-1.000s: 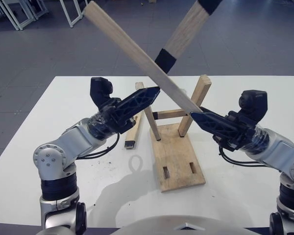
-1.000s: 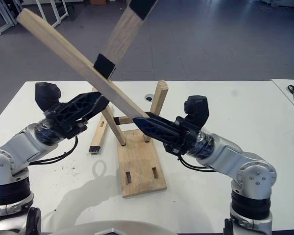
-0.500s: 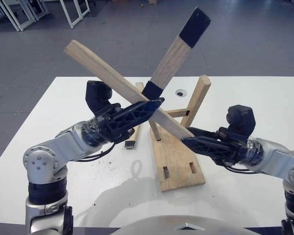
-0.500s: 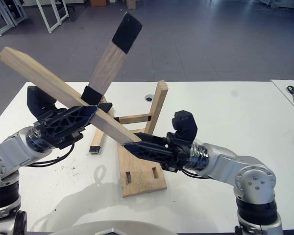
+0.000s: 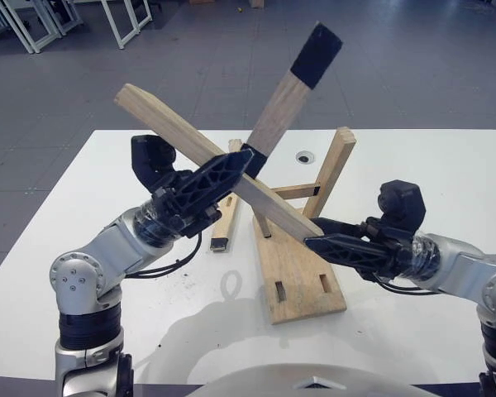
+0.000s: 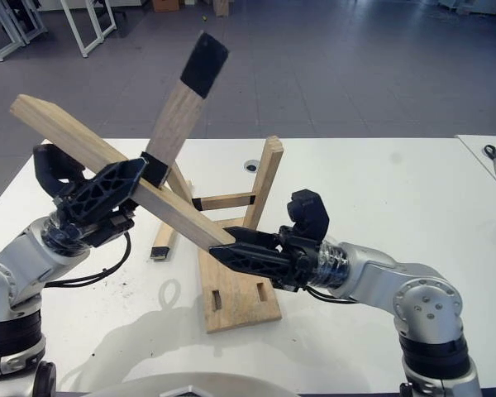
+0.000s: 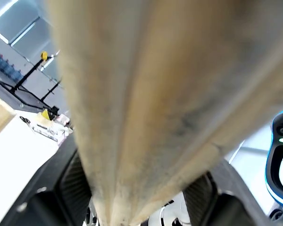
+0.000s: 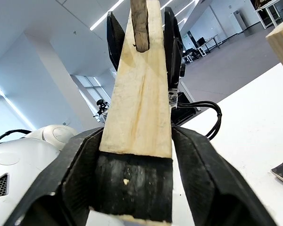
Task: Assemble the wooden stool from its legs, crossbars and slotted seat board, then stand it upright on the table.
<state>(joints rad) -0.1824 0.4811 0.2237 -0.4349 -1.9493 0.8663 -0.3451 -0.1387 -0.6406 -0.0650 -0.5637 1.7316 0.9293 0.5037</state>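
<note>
While the seat board [image 5: 302, 269] lay flat on the table [image 5: 413, 165] with one leg pair [image 5: 337, 161] already standing in its far slots, both grippers clamped the same plain leg [image 5: 190, 141]: the left gripper [image 5: 241, 161] near its middle, the right gripper [image 5: 314, 242] on its black-taped lower end. A taped crossbar [image 5: 285, 99] rose crosswise beside the left gripper. The downward slant probably aimed the foot at the empty slots [image 5: 279, 290].

Bright even overhead light; soft shadows on table [image 5: 446, 165]; ceiling strips [image 8: 104, 16] glare.
</note>
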